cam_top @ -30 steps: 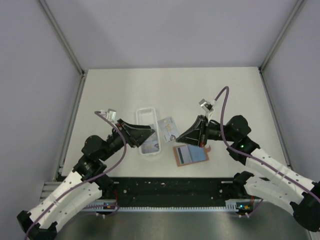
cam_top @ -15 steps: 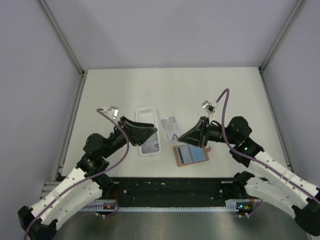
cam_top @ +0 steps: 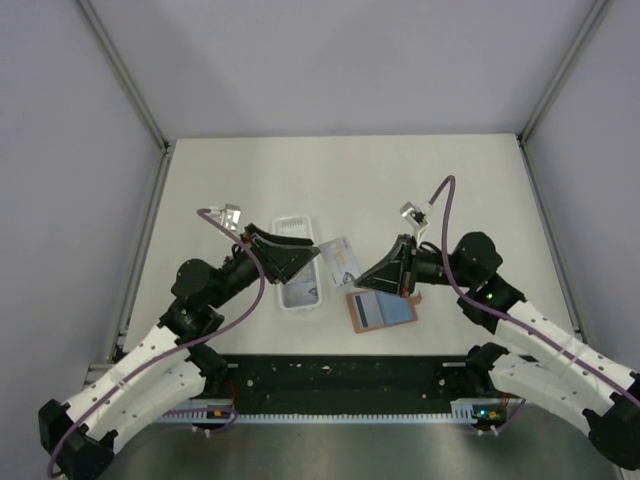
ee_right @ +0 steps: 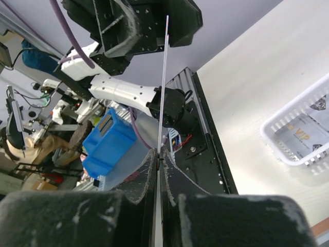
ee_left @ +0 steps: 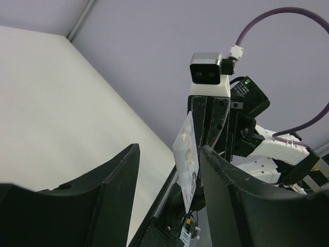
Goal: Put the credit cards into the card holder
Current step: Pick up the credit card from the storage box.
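The right pincer (cam_top: 362,272) is clenched on one card (cam_top: 338,258), holding it in the air just right of centre in the overhead view. In its own wrist view the fingers pinch the card's lower edge and the card (ee_right: 163,87) rises edge-on toward the top of the frame. The card's far end reaches the left pincer (cam_top: 308,258), whose fingers are spread apart. From the left wrist the card (ee_left: 186,152) shows near the right-hand finger, but I cannot tell whether it touches.

The wallet (cam_top: 382,310) lies open and flat at lower centre, below the held card and apart from it. Its left half shows blue-grey with a dark stripe. That could be a card already inside or just the lining; I cannot tell.

A second card (ee_right: 303,131) lies in the white tray (cam_top: 293,220), left of the wallet on the bench (cam_top: 350,180).

In my judgement the task is at an early to middle stage: one card is lifted but not yet at the wallet, and at least one more waits in the tray. The held card has to come down and slide into the wallet, then the tray card must follow.
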You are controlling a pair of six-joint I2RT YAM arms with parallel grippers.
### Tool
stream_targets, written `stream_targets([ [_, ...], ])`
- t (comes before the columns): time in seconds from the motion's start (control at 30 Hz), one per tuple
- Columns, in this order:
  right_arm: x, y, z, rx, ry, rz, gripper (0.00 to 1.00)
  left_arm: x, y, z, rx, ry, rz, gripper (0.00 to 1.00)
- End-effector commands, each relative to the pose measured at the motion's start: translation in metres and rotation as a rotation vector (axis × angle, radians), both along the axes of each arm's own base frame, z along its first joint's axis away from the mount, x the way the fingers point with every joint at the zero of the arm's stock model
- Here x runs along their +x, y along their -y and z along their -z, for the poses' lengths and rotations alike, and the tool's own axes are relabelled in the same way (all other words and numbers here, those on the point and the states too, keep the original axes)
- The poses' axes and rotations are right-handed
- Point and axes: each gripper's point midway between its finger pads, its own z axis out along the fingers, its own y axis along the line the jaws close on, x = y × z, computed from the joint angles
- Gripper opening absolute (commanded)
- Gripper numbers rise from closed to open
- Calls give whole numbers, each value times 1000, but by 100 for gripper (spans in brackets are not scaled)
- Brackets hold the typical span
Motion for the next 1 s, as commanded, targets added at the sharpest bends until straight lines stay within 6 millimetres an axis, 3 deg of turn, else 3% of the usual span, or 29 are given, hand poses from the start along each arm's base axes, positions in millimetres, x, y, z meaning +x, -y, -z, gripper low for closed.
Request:
stream_targets([
  [0.0, -2, -1, -17, 37, 48, -22, 0, -10, -4, -44, -75, 117, 15, 56],
  [0.4, -6, -1, -19, 49, 41, -50, 0, -7, 5, -40, -73, 100, 53, 48],
  [0.7, -5, -2, -17, 47, 38, -46, 0, -9, 6, -41, -79, 101, 66, 22],
  [0.83, -3, -1, -17, 47, 38, -36, 0, -10, 6, -40, -81, 99, 67, 3],
  [0.97, -4, -1, -18, 49, 40, -32, 0, -9, 5, -39, -82, 97, 59, 0],
])
